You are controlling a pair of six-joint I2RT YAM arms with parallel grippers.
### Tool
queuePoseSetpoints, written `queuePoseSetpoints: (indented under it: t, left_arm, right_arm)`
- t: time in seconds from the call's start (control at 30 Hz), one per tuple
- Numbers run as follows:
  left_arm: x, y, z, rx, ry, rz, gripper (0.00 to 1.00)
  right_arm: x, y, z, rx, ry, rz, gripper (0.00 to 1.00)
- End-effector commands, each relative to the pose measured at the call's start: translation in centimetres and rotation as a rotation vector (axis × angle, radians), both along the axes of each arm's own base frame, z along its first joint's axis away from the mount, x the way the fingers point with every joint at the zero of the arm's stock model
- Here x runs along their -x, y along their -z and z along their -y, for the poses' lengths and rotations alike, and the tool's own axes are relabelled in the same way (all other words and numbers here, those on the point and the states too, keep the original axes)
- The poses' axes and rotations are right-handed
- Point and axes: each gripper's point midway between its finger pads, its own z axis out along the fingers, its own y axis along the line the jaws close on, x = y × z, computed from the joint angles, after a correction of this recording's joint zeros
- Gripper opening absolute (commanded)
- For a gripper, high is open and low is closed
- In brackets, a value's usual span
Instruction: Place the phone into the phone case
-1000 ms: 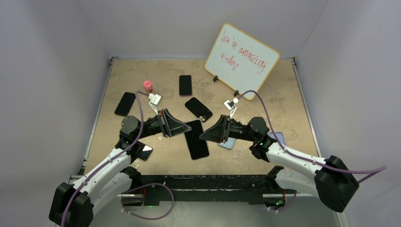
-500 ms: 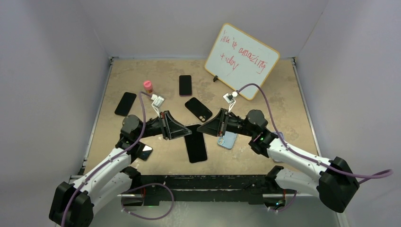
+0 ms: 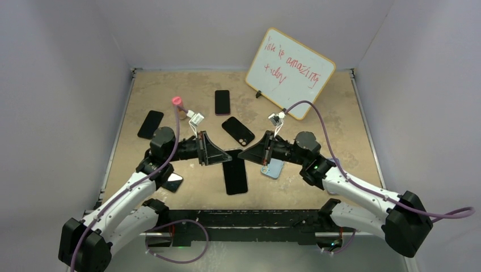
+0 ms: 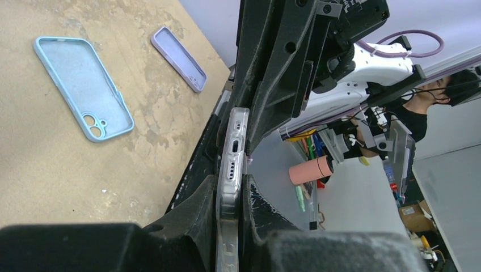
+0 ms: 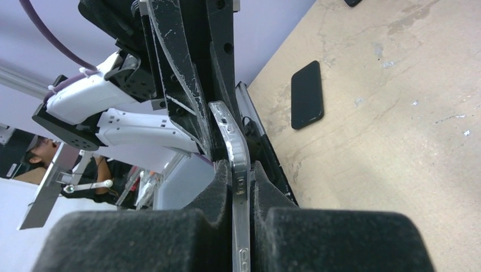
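Me: my right gripper (image 3: 244, 154) has moved slightly toward the back wall and shut on the far end of the phone (image 3: 235, 175). The left arm came down a little, and the phone turned closer to straight.

Partner: Grips now?

Me: Both clenched on the one phone. My left gripper (image 3: 224, 158) takes it from the left and my right from the right, tips nearly meeting. In both wrist views it sits edge-on between my pads (image 5: 218, 187). Its long axis runs from my bases toward the back wall. I cannot tell whether its near end rests on the table (image 3: 170, 90).

Partner: And the case?

Me: It lies flat just right of the phone, below my right wrist, open side up. Its long axis is roughly parallel to the phone's, slightly tilted. The right arm is nearer. I judge the coming move to be a short carry rightward, then a square lowering into the rim.

Partner: Surfaces?

Me: Phone: glossy black glass and a rounded metal band with a port and speaker holes. Case: matte and soft-looking, with a raised lip, rounded corners and a camera cut-out at one end. A lilac case (image 4: 178, 51) lies beyond it. Farther off are other dark phones (image 3: 238, 130), a pink-capped bottle (image 3: 177, 102) and the whiteboard (image 3: 290, 72).
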Motion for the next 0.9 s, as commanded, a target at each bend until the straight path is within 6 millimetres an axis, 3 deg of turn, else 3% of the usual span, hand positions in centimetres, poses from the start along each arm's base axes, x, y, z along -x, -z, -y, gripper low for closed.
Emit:
queuePoseSetpoints:
  t: [0.0, 0.07, 0.13, 0.3, 0.43, 0.63, 0.87]
  left_arm:
    - [-1.4, -0.5, -0.4, 0.003, -0.078, 0.034, 0.00]
    - [-1.2, -1.3, -0.4, 0.037, -0.079, 0.039, 0.00]
    - [-1.1, -2.1, -0.4, 0.068, -0.081, 0.053, 0.00]
    - [-1.0, -3.6, -0.4, 0.109, -0.088, 0.084, 0.00]
    - [-1.2, -3.6, -0.3, 0.119, -0.087, 0.084, 0.00]
    - [-1.3, -2.8, -0.1, 0.122, -0.076, 0.055, 0.00]
    - [-2.0, -1.2, -0.2, 0.070, -0.104, 0.016, 0.00]
  right_arm:
    - [0.2, -1.8, 0.1, -0.020, -0.007, 0.061, 0.12]
    - [0.6, -1.0, 0.2, -0.011, -0.029, 0.049, 0.34]
    - [1.1, 0.1, 0.3, 0.004, -0.050, 0.030, 0.45]
    - [2.1, 2.5, 0.6, 0.029, -0.080, -0.012, 0.52]
    - [2.4, 3.5, 0.6, 0.036, -0.097, -0.038, 0.46]
    - [2.3, 3.6, 0.2, 0.024, -0.106, -0.045, 0.32]
    - [2.2, 4.4, -0.3, -0.005, -0.121, -0.084, 0.02]
